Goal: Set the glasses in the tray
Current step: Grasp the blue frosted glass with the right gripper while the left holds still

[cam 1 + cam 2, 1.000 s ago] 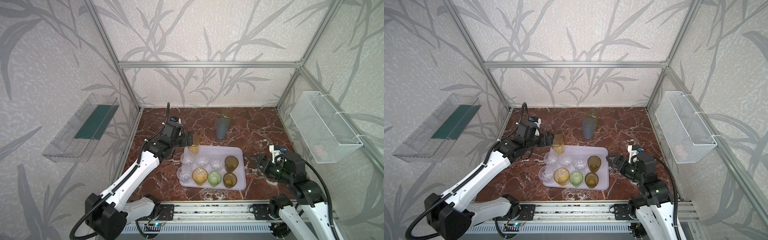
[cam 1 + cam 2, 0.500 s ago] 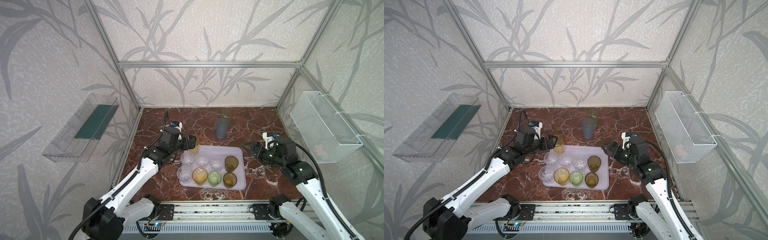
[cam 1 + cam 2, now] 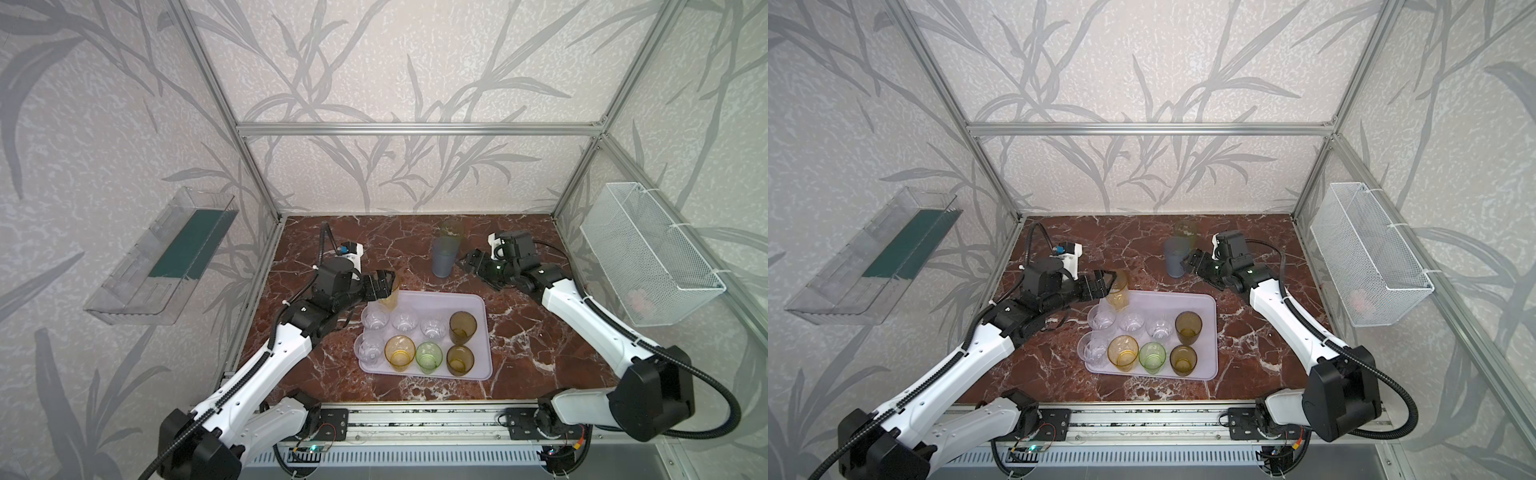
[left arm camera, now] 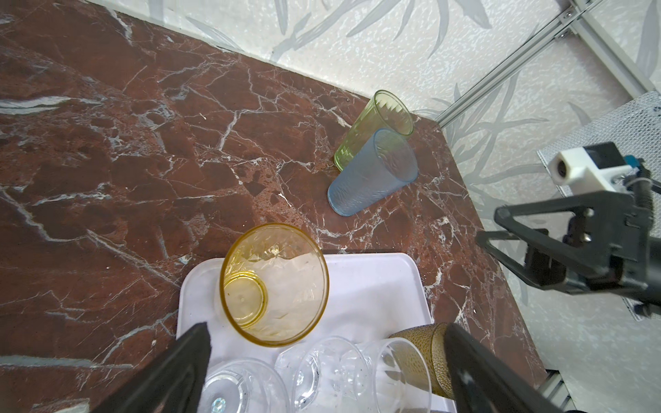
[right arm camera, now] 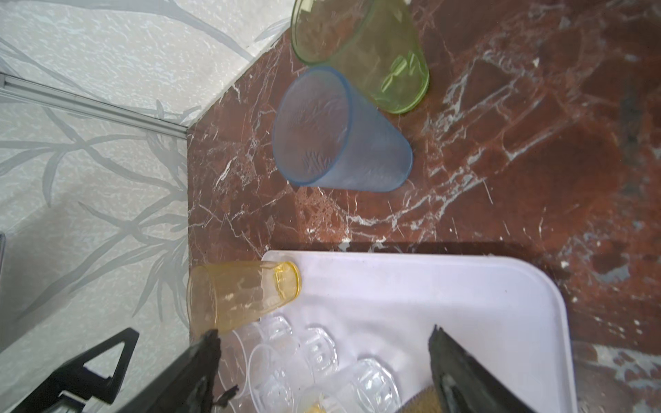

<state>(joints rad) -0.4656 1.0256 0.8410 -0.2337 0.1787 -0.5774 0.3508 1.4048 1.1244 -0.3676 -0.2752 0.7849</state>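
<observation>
Our left pincer [image 3: 385,284] gapes open, empty, beside the amber glass [image 3: 390,305] standing in the tray's [image 3: 440,305] corner. Our right pincer [image 3: 467,262], spread and empty, sits near the blue glass [image 3: 444,259] on the table [image 3: 519,353].

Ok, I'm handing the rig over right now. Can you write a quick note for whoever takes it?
Grippers: the left gripper is open at the tall amber glass, which stands in the far left corner of the tray. The right gripper is open and empty beside the blue-grey glass.
Done: nine glasses are in the tray: four clear glasses, short amber glass, short green glass, two olive-brown glasses and the tall amber glass.
Left: the blue-grey glass and the tall green glass behind it, both upright on the table.
</observation>
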